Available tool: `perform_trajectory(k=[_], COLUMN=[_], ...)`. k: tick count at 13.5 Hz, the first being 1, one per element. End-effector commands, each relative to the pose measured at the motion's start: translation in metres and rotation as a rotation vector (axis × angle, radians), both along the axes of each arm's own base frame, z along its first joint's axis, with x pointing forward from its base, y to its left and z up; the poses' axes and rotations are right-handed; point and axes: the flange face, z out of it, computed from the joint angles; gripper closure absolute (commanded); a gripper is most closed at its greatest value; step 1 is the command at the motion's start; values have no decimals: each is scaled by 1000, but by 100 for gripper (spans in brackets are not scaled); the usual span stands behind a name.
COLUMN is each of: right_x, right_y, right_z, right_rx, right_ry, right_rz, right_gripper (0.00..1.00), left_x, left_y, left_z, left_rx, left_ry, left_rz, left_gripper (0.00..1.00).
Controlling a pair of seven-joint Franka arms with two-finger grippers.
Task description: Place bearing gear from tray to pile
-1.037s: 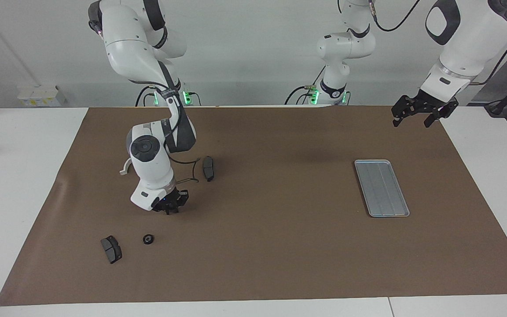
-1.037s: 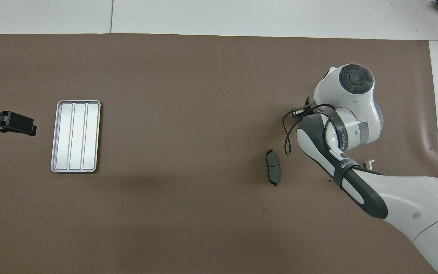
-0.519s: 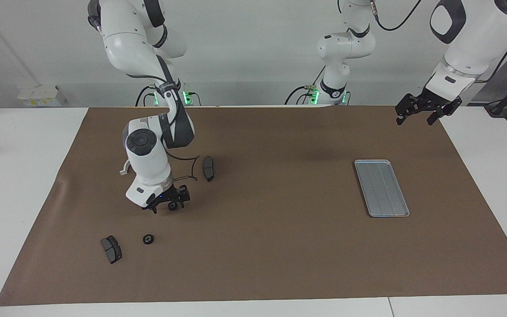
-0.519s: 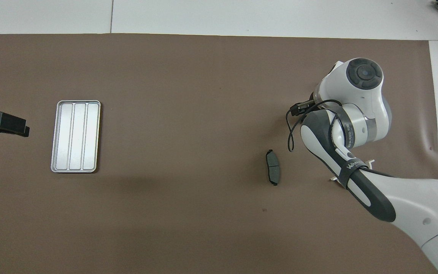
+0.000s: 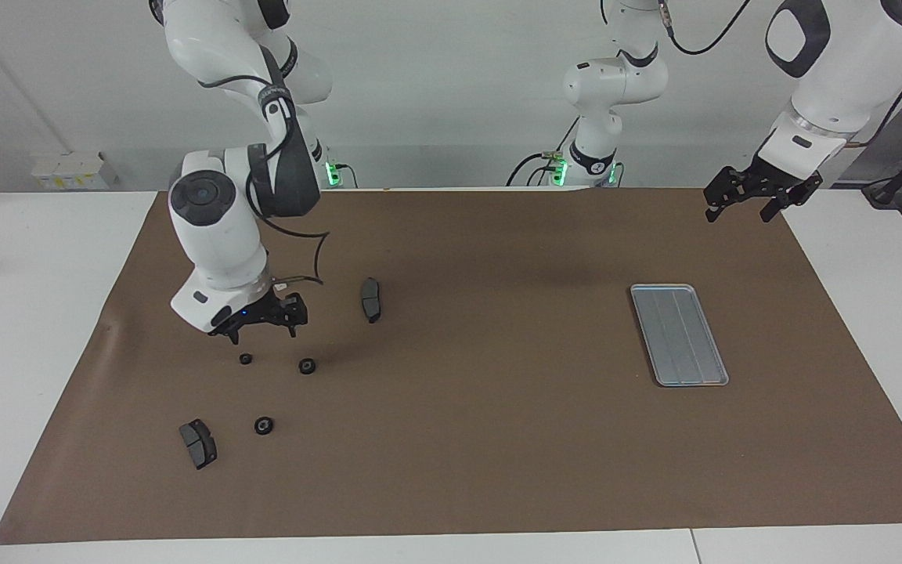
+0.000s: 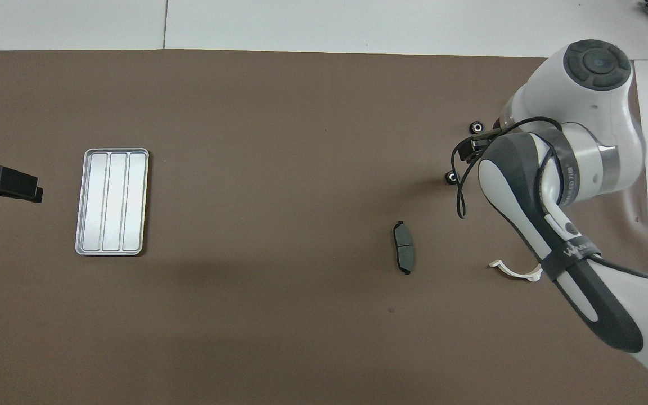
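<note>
The right hand [image 5: 261,323] hung open and empty above two bearing gears [image 5: 307,366] near a brake pad [image 5: 371,299]. The left hand [image 5: 758,196] waited open beside the tray [image 5: 679,334].

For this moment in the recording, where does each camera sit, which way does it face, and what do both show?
Facing view: high across the table, looking at both robots; full arms, right gripper over small bearing gears, left gripper waiting.
Overhead view: above the robots' end, looking steeply down; right arm's wrist, left gripper's tip.
Shared: tray, brake pad, bearing gears.
</note>
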Motion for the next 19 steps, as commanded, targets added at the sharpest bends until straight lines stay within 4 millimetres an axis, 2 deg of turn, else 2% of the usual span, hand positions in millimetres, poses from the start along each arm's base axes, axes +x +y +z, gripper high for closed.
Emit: perform_trajectory(k=[1,3,5,9,11,13,15,18,19], right_x=[-21,-32,-46,-61,-70,-73,-72,-76,-78], right_y=[-6,-11,-11,-15,-13,-15,-16,-22,-30], right_z=[37,63,91,121,142,160,168,161,157], right_rx=[64,64,83,84,81,81,78,69,65], right_ry=[15,2,-12,-27,-33,-33,-46,-31,-21], right_rz=[-56,-67,-75,-80,-78,-80,-83,-97,-114], right_gripper=[0,0,0,0,0,0,0,0,0], left_x=[-8,-14,-19,-26,-25,-27,-25,-25,-25], left_y=[4,18,13,5,4,11,12,5,3], left_z=[5,-1,2,1,2,2,3,3,3], left_rx=[16,14,11,-45,-50,-50,-47,-46,-44], left_ry=[3,43,79,101,100,106,95,95,99], left_rz=[-1,22,7,4,6,24,26,12,7], left_gripper=[0,0,0,0,0,0,0,0,0])
